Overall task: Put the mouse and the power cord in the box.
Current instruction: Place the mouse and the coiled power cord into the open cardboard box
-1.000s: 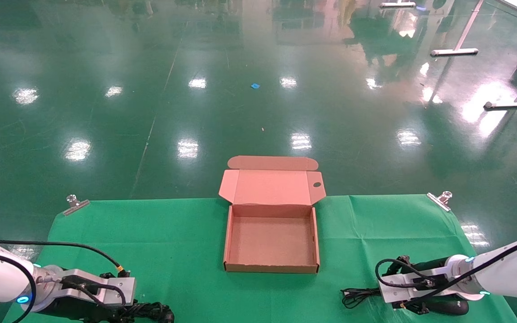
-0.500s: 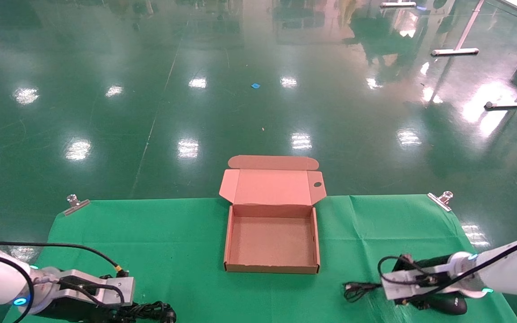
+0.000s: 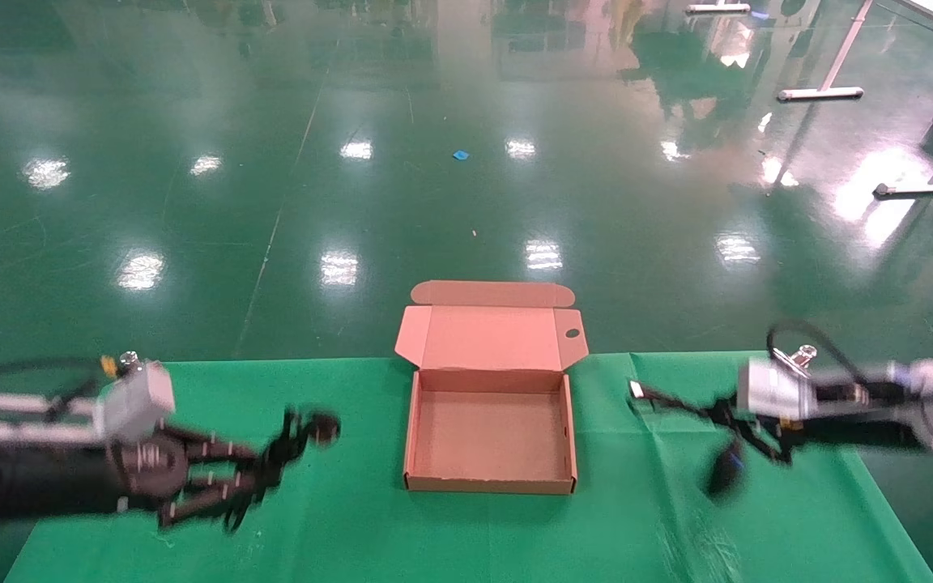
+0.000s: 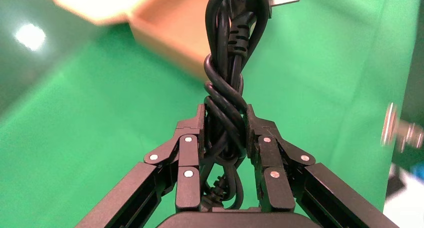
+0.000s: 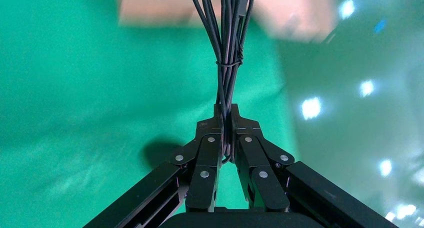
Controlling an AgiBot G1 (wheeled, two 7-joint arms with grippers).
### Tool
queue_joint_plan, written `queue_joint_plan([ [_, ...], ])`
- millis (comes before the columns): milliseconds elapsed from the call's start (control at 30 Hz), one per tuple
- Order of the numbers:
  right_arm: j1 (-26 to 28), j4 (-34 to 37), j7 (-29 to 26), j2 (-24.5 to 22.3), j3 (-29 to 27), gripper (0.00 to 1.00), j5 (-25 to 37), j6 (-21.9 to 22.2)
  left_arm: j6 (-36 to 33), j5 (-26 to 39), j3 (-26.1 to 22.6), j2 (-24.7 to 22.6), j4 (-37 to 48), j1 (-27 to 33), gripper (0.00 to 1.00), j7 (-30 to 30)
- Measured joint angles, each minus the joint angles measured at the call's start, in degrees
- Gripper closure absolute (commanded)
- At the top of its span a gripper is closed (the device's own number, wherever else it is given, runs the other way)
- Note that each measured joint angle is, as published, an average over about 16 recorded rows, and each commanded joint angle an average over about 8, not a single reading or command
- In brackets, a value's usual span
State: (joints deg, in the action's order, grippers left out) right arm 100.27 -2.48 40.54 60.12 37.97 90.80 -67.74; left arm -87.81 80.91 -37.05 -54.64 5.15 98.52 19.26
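The right hand (image 5: pixel 226 119) pinches only the thin cable, so the dangling mouse (image 3: pixel 724 472) may swing past the box (image 3: pixel 489 484). The left hand (image 4: pixel 225 130) grips the power cord (image 4: pixel 227 73) tight.

You've got a glossy dark-green floor (image 3: pixel 191 97) w/ ceiling-light reflections; white metal table legs (image 3: pixel 831 73) far right; small blue scrap (image 3: pixel 460 155) mid-floor.

Green cloth (image 3: pixel 337 526) — metal clips (image 3: pixel 794 359)

A table under a green cloth (image 3: pixel 353 526) carries the open, empty box (image 3: pixel 489 486).
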Motion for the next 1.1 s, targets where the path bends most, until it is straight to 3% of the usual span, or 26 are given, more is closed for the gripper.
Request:
queue_joint_plan([
  [167,2.49,-1.59,-1.98,3.4,-1.26,1.0,-1.87,-0.5,-1.16,-3.78,2.83,-1.34,1.21,3.45,1.0,-2.81],
  [333,2.34,-2.74,-3.4,9.44,-1.96,1.0,-3.04,2.71,-0.26,-7.03,5.23,-3.5,1.53,6.9,1.0,-4.79],
  [633,-3.87,-6.81,-7.25,17.45,-0.93,1.0,-4.88,10.49,-0.09,-9.66,7.08,-3.99,0.55,11.13,1.0,-5.52],
  [933,-10.63,-10.3,-14.5,18.28,2.71,1.0,-6.64,18.53,-2.63,-8.53,6.76,-2.02,-0.5,10.72,1.0,-5.51],
  [1000,-11.51,-10.43,-15.91,18.2,3.65,0.9,-6.77,20.39,-2.98,-8.17,6.71,-1.87,-0.96,10.24,1.0,-5.54],
  [1100,-12.43,-10.32,-17.62,18.1,4.97,0.52,-6.85,22.94,-3.26,-7.63,6.61,-1.97,-2.04,9.51,1.0,-5.56],
])
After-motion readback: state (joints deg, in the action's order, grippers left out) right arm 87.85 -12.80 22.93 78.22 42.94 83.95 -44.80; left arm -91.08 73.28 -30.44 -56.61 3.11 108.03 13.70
